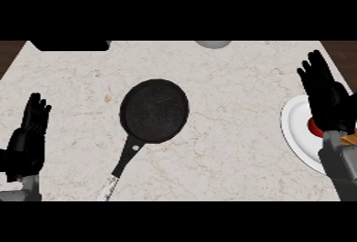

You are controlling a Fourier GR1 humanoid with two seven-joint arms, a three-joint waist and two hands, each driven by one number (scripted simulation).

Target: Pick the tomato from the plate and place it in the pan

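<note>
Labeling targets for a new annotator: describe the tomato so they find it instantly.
Start at the white plate on the counter's right edge. The tomato is the small red object on it, mostly hidden under the right robot hand. Nothing else is red.

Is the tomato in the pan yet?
No. The pan is empty, and the tomato is on the plate, mostly hidden behind the right hand.
</note>
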